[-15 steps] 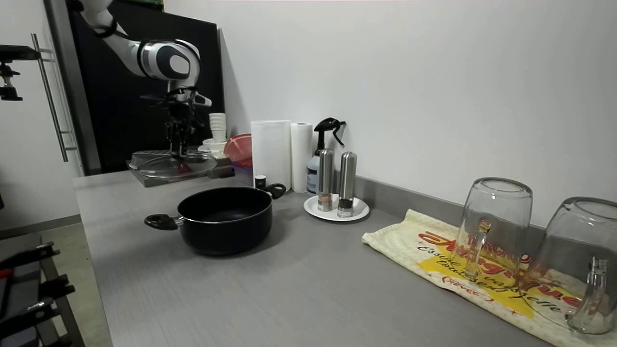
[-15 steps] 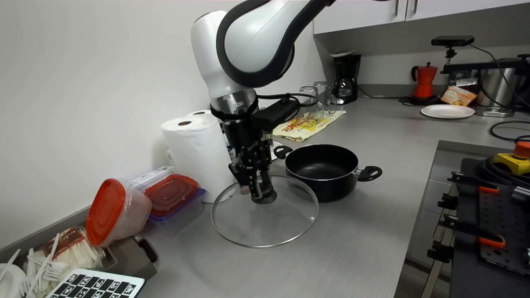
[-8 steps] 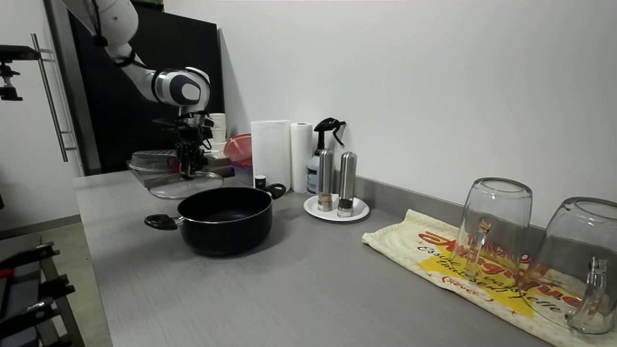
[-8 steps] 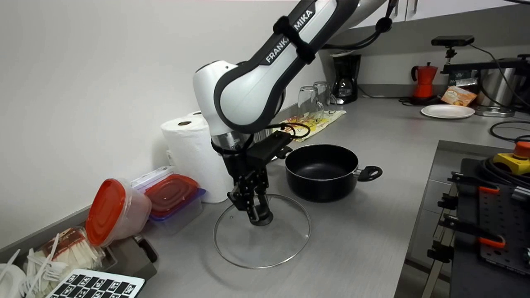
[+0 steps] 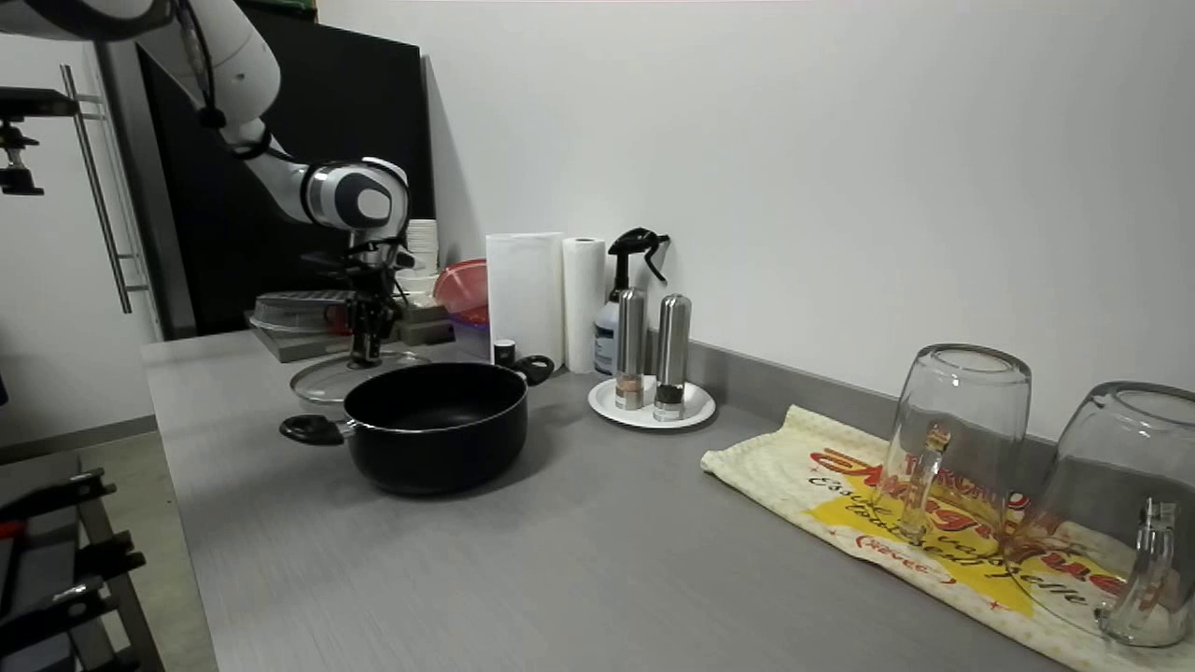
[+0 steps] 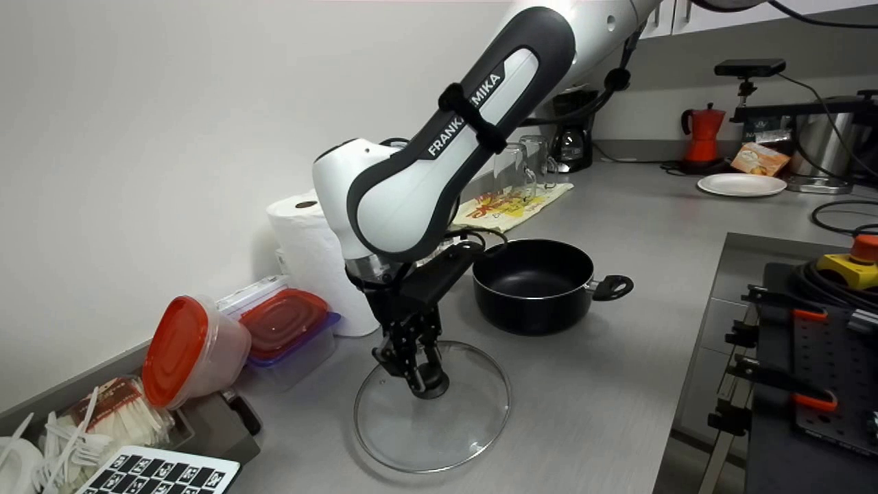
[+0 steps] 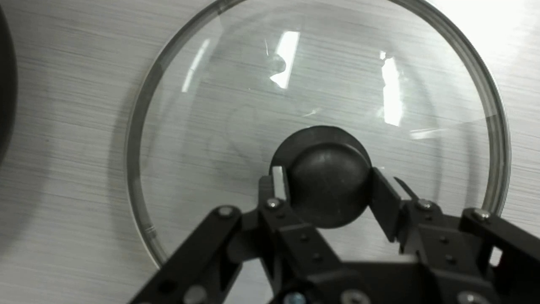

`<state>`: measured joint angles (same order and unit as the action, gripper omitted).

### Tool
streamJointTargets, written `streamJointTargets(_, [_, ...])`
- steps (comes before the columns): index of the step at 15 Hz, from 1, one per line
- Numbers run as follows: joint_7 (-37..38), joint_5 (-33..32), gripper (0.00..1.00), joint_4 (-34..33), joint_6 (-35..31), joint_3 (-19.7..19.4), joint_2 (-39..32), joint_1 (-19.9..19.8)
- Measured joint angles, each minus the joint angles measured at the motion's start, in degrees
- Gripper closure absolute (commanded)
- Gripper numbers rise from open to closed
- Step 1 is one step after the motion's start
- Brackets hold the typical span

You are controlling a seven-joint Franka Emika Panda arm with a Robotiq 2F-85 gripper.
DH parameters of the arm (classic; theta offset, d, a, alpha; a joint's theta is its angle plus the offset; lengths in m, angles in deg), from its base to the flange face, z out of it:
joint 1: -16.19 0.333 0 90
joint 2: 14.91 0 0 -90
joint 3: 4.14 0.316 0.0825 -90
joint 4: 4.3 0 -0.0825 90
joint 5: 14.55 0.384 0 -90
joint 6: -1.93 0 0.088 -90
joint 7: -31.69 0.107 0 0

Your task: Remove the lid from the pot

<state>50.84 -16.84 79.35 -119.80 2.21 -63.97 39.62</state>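
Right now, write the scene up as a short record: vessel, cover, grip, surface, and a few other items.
Vessel: black pot, uncovered
Cover: clear glass lid, beside the pot, apart from it
Grip: pincer closed on the lid's black knob
Surface: grey counter; whether the lid touches it is unclear
Others: two metal mills on a white plate; two glass mugs on a printed cloth

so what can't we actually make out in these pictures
Wrist view: lower rim of the lid, hidden by the tool and cut by the bottom edge.
In an exterior view: part of the lid's rim, hidden behind the pot.
In an exterior view: the print on the spray bottle, too small to read.
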Motion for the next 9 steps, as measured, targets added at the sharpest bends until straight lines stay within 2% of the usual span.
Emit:
streamJointTargets(7, [0.75, -1.6, 0.75, -2.11, 0.01, -1.33, -2.86, 2.2])
streamJointTargets(8, [0.78, -1.61, 0.53, -2.24, 0.01, -1.41, -2.92, 2.3])
streamJointTargets(9, [0.78, -1.63, 0.5, -2.37, 0.03, -1.44, -2.98, 2.36])
